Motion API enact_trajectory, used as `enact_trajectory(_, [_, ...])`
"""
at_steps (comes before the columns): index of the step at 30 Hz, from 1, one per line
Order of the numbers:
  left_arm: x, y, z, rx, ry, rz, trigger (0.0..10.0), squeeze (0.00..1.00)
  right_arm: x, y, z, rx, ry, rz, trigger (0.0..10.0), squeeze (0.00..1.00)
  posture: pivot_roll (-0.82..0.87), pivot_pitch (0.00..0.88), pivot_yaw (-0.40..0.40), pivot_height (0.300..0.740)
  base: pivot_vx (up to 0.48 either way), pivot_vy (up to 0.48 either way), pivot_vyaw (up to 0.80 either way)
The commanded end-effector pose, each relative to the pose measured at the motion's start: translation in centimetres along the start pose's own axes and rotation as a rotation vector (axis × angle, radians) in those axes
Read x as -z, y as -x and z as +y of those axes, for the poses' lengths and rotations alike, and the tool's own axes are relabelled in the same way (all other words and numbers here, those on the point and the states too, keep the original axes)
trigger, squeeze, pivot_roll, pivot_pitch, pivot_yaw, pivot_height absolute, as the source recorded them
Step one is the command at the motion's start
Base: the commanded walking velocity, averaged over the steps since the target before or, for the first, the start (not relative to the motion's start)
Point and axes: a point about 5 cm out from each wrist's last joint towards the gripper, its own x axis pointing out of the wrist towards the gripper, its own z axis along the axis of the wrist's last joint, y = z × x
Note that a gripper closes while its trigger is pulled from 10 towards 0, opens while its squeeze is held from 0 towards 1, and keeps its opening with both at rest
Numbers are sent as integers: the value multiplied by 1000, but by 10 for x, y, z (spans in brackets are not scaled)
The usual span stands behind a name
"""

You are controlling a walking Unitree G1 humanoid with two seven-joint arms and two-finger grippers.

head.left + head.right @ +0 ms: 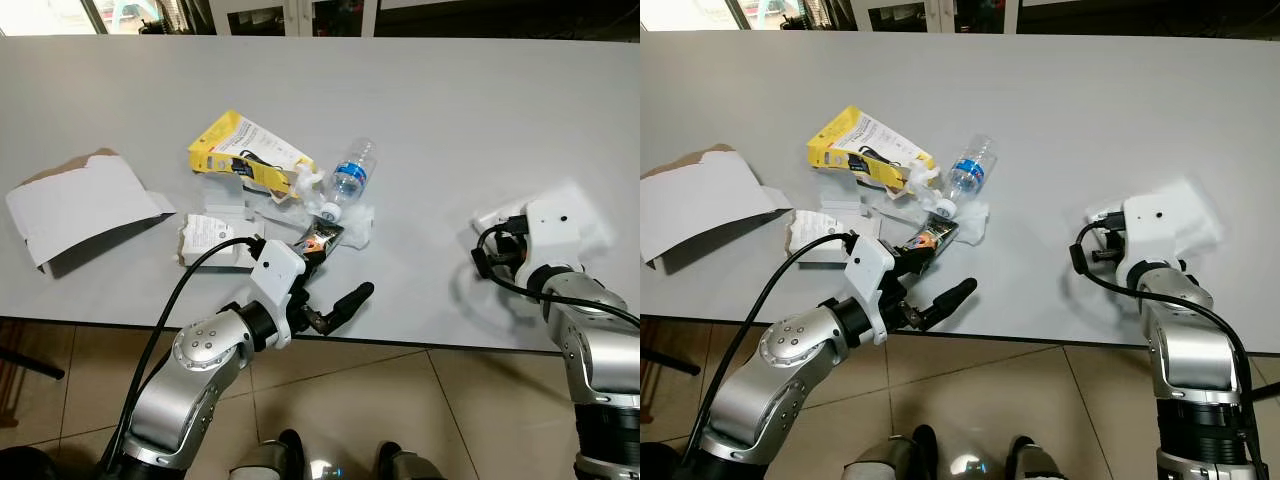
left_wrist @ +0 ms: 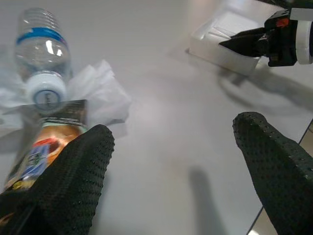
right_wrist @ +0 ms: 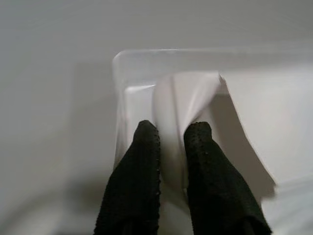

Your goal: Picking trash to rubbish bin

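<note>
On the grey tabletop (image 1: 450,120) we see a heap of trash near the front edge. A clear plastic bottle (image 1: 352,172) with a blue label lies on its side, its long axis running diagonally, white cap pointing toward us and leftward. Just below the cap lies a dark snack wrapper (image 1: 322,238), beside crumpled white tissue (image 2: 100,90) and a yellow package (image 1: 245,150). Our left tool (image 1: 335,300) hovers at the wrapper, fingers spread wide. To the right, well apart, our right tool (image 3: 171,142) pinches a white sheet in a white plastic tray (image 3: 146,63).
</note>
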Motion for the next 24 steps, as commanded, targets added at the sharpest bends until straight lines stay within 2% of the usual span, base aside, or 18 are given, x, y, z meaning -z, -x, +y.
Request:
enact_trajectory(1, [1,-1,-2,8,-9,12,10000,0,29,-3,10,-34,-21,142,0,0,-6,244,107,740,0,0,0])
enact_trajectory(2, [1,-1,-2,8,-9,12,10000,0,29,-3,10,-34,-21,142,0,0,-6,244,107,740,0,0,0])
enact_trajectory(10, [1,-5,-2,13,-10,8,10000,0,-13,-3,6,-3,4,5,0,0,-14,225,101,740,0,0,0])
enact_trajectory(11, [1,-5,-2,12,-10,7,10000,0,-16,-2,5,2,2,-4,3059,784,-15,223,99,740,0,0,0])
enact_trajectory(12, [1,-5,-2,12,-10,7,10000,0,-18,-2,5,5,-1,-10,6314,1000,-15,223,99,740,0,0,0])
enact_trajectory(13, [1,-5,-2,12,-9,7,10000,0,-20,-2,5,7,-2,-13,6314,1000,-17,220,98,740,0,0,0])
enact_trajectory(14, [2,-5,-2,12,-9,7,10000,0,-20,-1,5,8,-3,-14,9961,1000,-17,220,98,740,0,0,0])
enact_trajectory(24, [4,-7,-2,10,-4,6,10000,0,-31,1,4,18,-10,-20,10000,1000,-24,212,88,740,0,0,0])
